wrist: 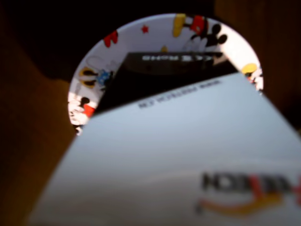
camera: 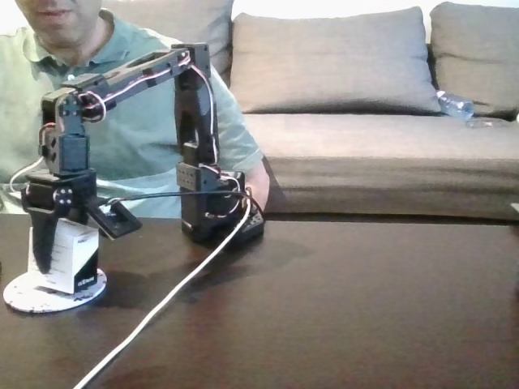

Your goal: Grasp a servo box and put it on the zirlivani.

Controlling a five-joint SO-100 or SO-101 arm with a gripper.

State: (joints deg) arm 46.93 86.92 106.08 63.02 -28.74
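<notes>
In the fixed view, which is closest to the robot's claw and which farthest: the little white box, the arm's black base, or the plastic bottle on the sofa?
From the gripper:
1. The servo box, right at the fingers, on the round disc at the left.
2. The arm's base, mid-table to the right.
3. The bottle, far right on the sofa.

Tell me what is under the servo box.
The servo box rests on the zirlivani, a round disc on the dark table. The wrist view shows cartoon prints on its rim; its middle is covered by the box.
</notes>
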